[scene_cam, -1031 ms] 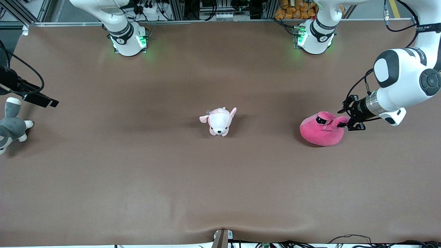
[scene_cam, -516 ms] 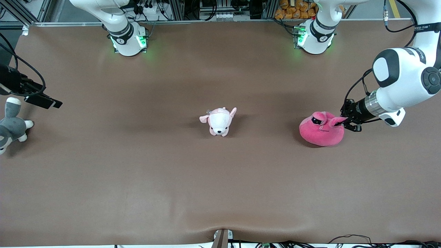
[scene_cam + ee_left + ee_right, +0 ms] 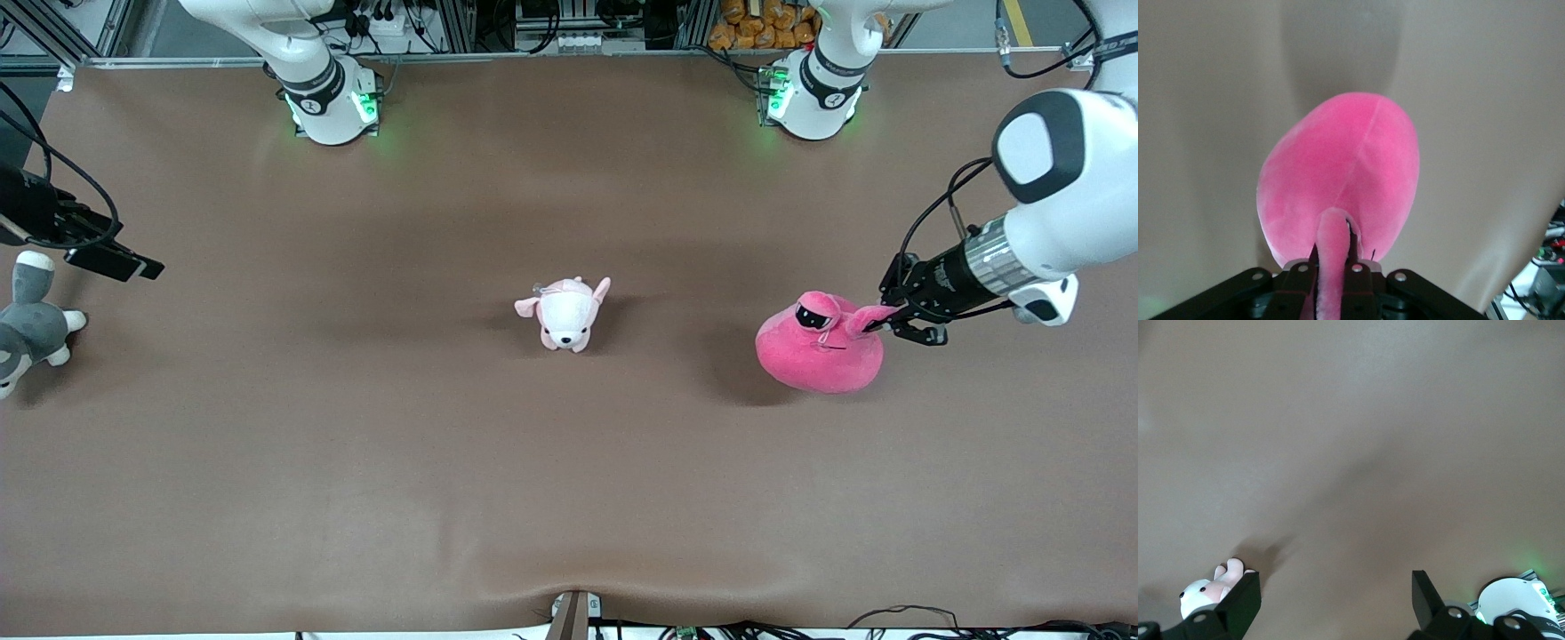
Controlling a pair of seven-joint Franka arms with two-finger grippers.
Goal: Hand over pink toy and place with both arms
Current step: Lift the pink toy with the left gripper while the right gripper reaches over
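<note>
The pink toy [image 3: 818,351] hangs just above the table at the left arm's end, its shadow cast beside it. My left gripper [image 3: 880,318] is shut on one of its stalk eyes; the other eye with its black patch [image 3: 811,315] shows on top. In the left wrist view the stalk [image 3: 1331,247] runs between the closed fingers of the left gripper [image 3: 1335,259], and the toy's body [image 3: 1345,167] hangs below. My right gripper [image 3: 111,260] is open and empty over the right arm's end of the table; its fingers [image 3: 1245,597] stand wide apart around bare table.
A small pale pink-and-white puppy plush [image 3: 564,313] sits at the table's middle and also shows in the right wrist view [image 3: 1208,590]. A grey-and-white husky plush [image 3: 27,324] lies at the right arm's end, just nearer the front camera than the right gripper.
My left gripper has risen with the pink toy held by its eye stalk, so the toy has come off the table. The right gripper has barely moved.
</note>
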